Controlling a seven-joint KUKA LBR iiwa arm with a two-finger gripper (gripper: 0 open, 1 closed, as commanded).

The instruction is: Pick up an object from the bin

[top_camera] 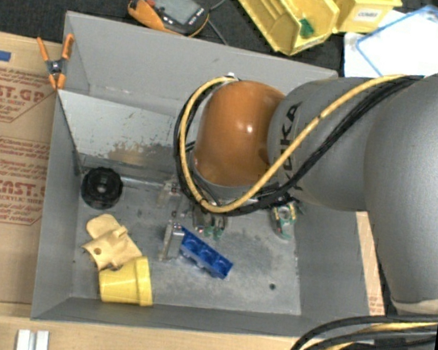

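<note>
Looking down into a wide grey sheet-metal bin (76,149), sloped walls, floor scuffed and dusty. Hanging low over mid-floor, under the arm's glossy orange cover: the metal gripper (170,239), spread or closed impossible to tell from here. Off to the lower left, well apart from it, a chunky cream-and-yellow moulded plastic toy piece (117,265), lumpy, with a cup-like end. Just beside the gripper, lying tilted on the floor a little below centre: a small blue studded plastic building brick (208,257). Judged light, rigid, smooth-sided and a touch slippery, not fragile; best pinched across the two long flat sides, clear of the studs. Further left, near the foot of the back wall, a black ribbed round plastic disc (102,186). Smallest, over to the right, a green scrap (284,218), too small to identify.
</note>
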